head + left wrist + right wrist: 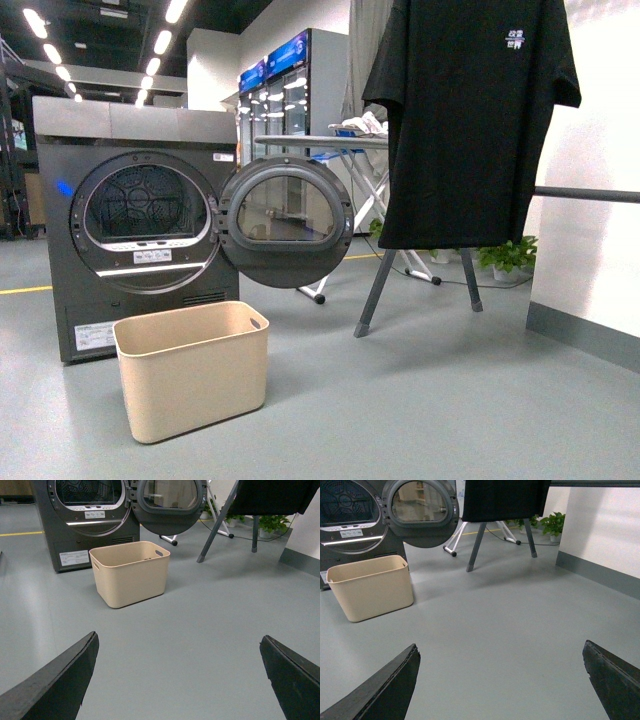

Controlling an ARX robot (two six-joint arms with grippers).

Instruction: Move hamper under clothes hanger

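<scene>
One beige rectangular plastic hamper (190,372), with two cut-out handle slots showing near its rim. One dark grey metal garment rack (378,290). One black short-sleeved T-shirt (470,120). One dark grey front-loading dryer (130,125), with one round glass door (285,222). One flat-topped grey ironing board (320,142). Two tall glass-fronted coolers with blue-lit headers (295,85) can be counted. At least two green potted plants (510,255). Two tools, the left tool (178,635) and the right tool (500,643), each with two dark fingers (60,680).
</scene>
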